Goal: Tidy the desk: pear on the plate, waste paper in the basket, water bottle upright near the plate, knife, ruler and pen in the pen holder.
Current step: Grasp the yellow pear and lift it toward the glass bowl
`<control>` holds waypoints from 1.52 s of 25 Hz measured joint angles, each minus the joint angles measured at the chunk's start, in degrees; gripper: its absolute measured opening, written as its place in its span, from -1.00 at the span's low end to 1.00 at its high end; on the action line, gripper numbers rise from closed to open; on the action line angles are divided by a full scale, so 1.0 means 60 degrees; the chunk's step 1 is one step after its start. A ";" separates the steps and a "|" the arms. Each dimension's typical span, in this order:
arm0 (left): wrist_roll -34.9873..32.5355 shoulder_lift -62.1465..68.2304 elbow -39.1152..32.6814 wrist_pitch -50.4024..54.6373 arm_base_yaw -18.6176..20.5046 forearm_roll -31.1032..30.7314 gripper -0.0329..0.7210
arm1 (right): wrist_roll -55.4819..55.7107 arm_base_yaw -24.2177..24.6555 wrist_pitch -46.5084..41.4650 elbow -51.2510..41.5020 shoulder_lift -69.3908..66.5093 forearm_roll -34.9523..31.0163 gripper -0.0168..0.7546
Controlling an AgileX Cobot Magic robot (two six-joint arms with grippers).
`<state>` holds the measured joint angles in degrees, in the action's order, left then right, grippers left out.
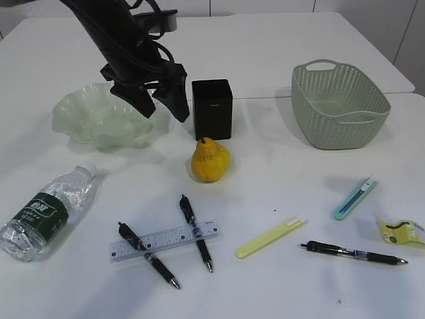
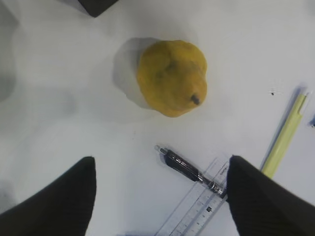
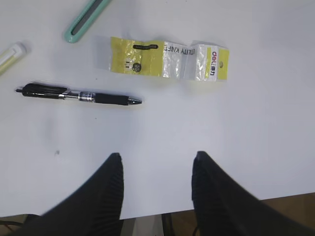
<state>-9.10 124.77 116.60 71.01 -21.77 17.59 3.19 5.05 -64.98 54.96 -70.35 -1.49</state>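
The grey-green basket (image 1: 340, 105) sits far right on the desk (image 1: 279, 53), the ruffled pale green plate (image 1: 101, 118) left, and between them – before the black pen holder (image 1: 212, 108) – rests the yellow, dark-stemmed pear (image 1: 210, 160), under the left gripper (image 1: 163, 106), jaws wide and empty.

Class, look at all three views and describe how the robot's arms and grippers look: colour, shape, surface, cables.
The left arm is black, with black cables looped along it. The left gripper ends in two tapering, pointed black jaws. The right gripper has matching black jaws with finely ribbed surfaces. No markings show.
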 joint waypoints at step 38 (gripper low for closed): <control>-0.0706 0.1625 0.1181 -0.0268 -0.0369 0.1210 0.53 | -0.0025 0.0000 0.0621 0.0000 -0.0649 0.0016 0.00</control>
<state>-13.34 134.52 123.68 69.40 -23.99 24.84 3.04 5.05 -61.26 54.96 -74.25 -1.40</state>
